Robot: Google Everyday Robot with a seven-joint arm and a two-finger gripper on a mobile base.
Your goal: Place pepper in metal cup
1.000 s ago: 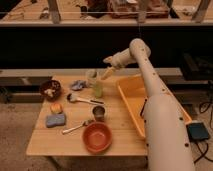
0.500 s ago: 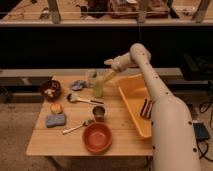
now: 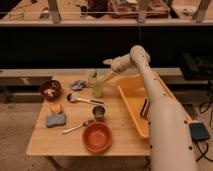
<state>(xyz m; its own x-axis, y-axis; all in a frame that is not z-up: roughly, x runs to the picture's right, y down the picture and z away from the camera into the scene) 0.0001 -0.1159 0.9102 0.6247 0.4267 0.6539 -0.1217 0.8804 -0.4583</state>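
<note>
The pepper point(image 3: 97, 90) is a pale yellow-green elongated shape standing upright on the wooden table point(image 3: 120, 135), at the back middle. My gripper point(image 3: 102, 78) reaches in from the right and sits above the pepper; it does not hold the pepper. A cream-topped jar point(image 3: 91, 75) stands just behind and to the left of the pepper. The metal cup point(image 3: 99, 113), small and dark grey, stands upright nearer the front, a short way in front of the pepper and apart from my gripper.
An orange bowl point(image 3: 97, 137) sits in front of the cup. A yellow tray point(image 3: 131, 97) lies at the right under my arm. A dark brown bowl point(image 3: 51, 89), a blue sponge point(image 3: 55, 120), a grey cloth point(image 3: 78, 85) and two spoons point(image 3: 80, 98) lie on the left.
My gripper has sunk slightly, still above the pepper. The cup, bowls and other things have not moved.
</note>
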